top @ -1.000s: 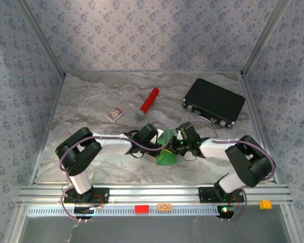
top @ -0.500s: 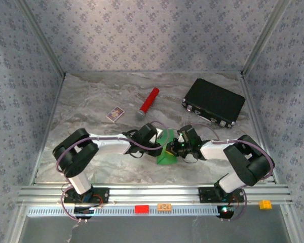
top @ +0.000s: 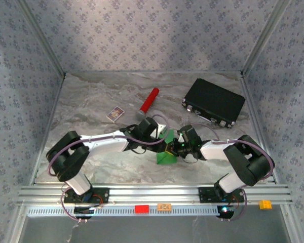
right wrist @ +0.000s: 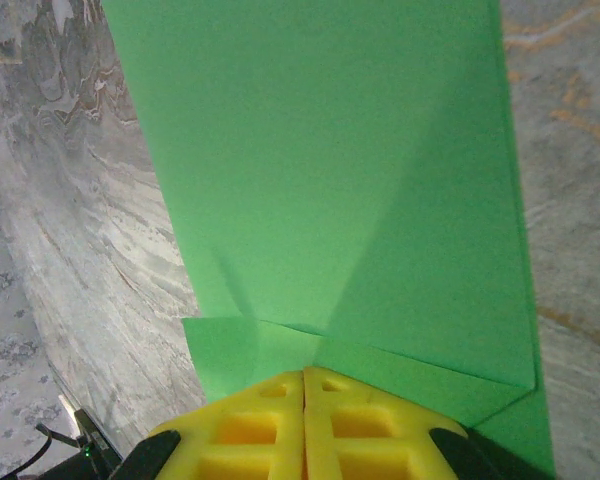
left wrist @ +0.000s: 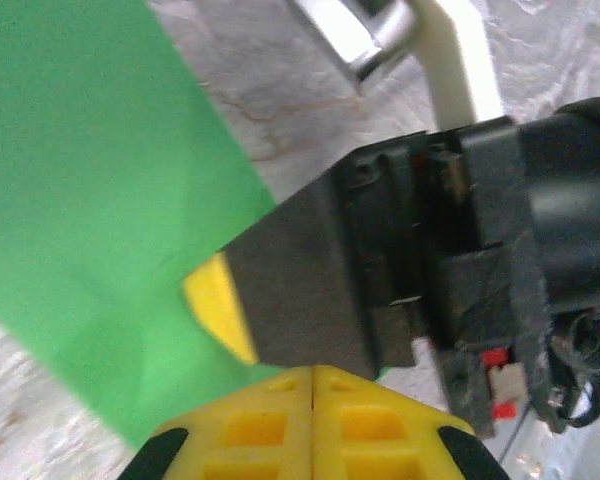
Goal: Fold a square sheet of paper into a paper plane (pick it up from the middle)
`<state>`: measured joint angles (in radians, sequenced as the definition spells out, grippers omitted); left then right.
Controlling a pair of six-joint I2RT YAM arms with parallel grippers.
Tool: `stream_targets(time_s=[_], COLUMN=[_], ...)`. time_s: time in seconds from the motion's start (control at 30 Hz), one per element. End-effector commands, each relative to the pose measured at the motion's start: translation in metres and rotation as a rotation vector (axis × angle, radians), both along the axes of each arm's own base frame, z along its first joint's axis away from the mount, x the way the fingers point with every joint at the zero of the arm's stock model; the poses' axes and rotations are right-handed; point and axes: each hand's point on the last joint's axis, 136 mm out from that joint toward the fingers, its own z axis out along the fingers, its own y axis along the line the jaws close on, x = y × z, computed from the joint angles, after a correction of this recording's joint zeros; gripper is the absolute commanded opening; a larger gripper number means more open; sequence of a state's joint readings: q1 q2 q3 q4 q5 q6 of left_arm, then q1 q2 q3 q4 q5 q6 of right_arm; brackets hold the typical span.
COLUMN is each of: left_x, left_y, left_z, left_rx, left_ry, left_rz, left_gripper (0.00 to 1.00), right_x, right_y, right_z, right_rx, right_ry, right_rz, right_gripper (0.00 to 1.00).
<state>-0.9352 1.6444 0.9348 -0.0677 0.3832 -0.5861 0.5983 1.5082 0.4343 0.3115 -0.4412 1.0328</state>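
Nearer than the black case (top: 214,103) and to its left, the square sheet of paper (top: 165,154) sits partly folded between both grippers; the right gripper (right wrist: 305,385) is clamped on its creased edge; the left gripper (left wrist: 312,385) is closed at the sheet's other side, any pinch there unclear; farther back, left of the case, lies the red cylinder (top: 149,102).

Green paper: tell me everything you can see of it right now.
The green paper is thin, plain bright green, partly folded, with diagonal creases and a small turned flap. It lies flat on the marble table, near the front middle. The right tool is shut on its edge; the left tool is shut beside it, grip unclear.
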Motion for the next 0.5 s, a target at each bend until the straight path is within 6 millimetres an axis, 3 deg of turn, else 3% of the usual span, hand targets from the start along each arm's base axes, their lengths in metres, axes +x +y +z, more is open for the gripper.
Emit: stream_targets(time_s=[0.0, 0.37, 0.47], left_x=[-0.015, -0.022, -0.019], left_y=[-0.008, 0.001, 0.010], left_z=[-0.004, -0.034, -0.026], left_rx=[-0.013, 0.057, 0.054], left_ry=[0.123, 0.195, 0.145], left_rz=[-0.057, -0.040, 0.004], left_gripper=[0.04, 0.00, 0.00], right_x=[-0.012, -0.010, -0.010], right_y=[-0.017, -0.016, -0.017], right_z=[-0.022, -0.020, -0.019], right_rx=[-0.078, -0.074, -0.074], right_ry=[0.062, 0.059, 0.058], right_rz=[-0.037, -0.038, -0.042], right_gripper=[0.09, 0.09, 0.09])
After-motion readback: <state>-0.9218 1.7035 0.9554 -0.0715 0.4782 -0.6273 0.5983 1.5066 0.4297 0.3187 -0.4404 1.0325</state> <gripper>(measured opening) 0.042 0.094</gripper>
